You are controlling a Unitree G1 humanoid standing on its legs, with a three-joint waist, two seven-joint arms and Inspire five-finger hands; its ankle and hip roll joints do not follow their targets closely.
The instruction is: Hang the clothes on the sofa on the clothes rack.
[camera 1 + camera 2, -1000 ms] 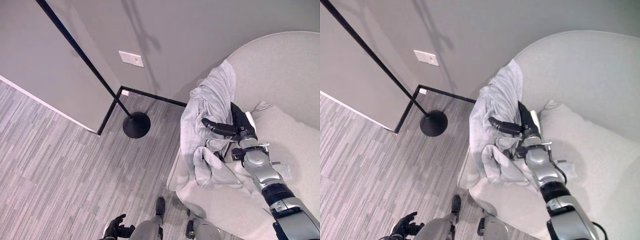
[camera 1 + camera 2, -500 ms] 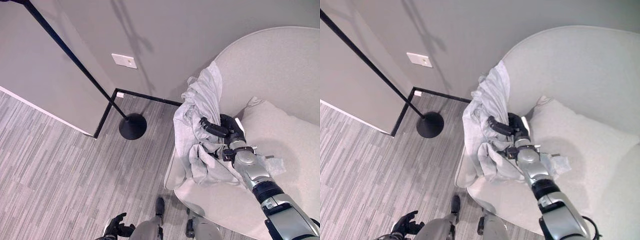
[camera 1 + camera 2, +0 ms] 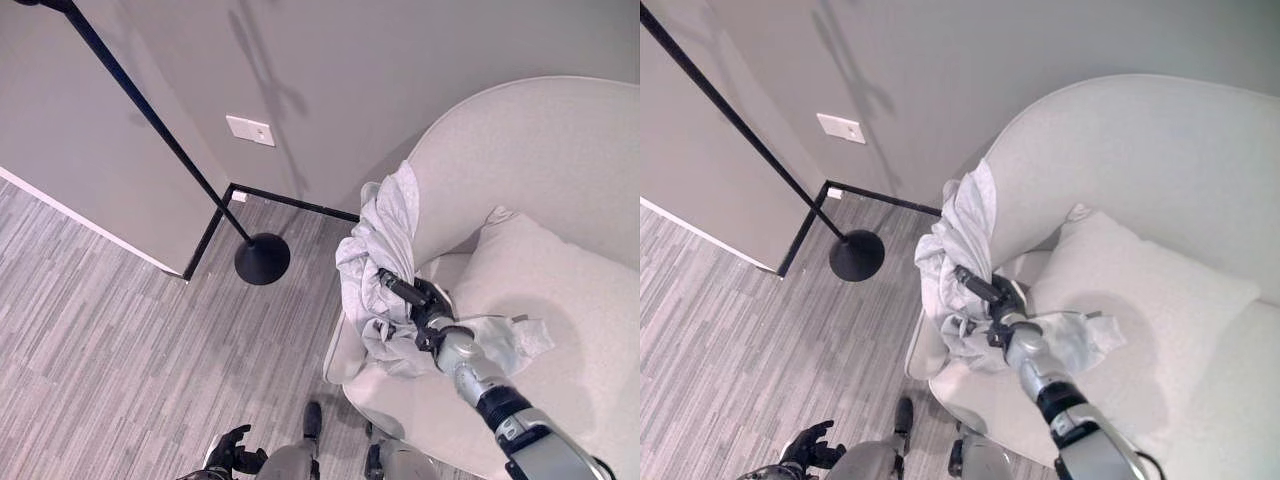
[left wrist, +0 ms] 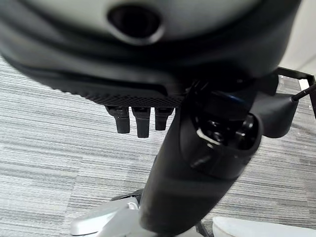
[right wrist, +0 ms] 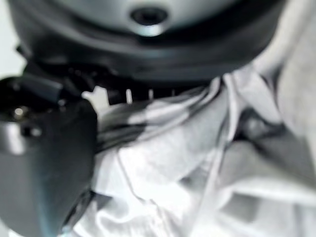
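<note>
A pale grey garment (image 3: 385, 240) lies crumpled over the near arm of the light sofa (image 3: 520, 150), partly spilling onto the seat. My right hand (image 3: 425, 305) is pressed into its lower folds, with thumb and fingers curled into the cloth (image 5: 197, 163). The clothes rack is a slanting black pole (image 3: 150, 115) on a round black base (image 3: 262, 259), standing on the floor to the left of the sofa. My left hand (image 3: 232, 455) hangs low by the floor, fingers relaxed and holding nothing.
A large pale cushion (image 3: 560, 300) fills the sofa seat to the right of the garment. A grey wall with a white socket plate (image 3: 250, 130) rises behind the rack. Striped grey carpet (image 3: 120, 340) lies between me and the rack.
My right hand has sunk lower into the garment and its fingers have closed on the cloth, which is now more bunched. The camera has shifted too.
</note>
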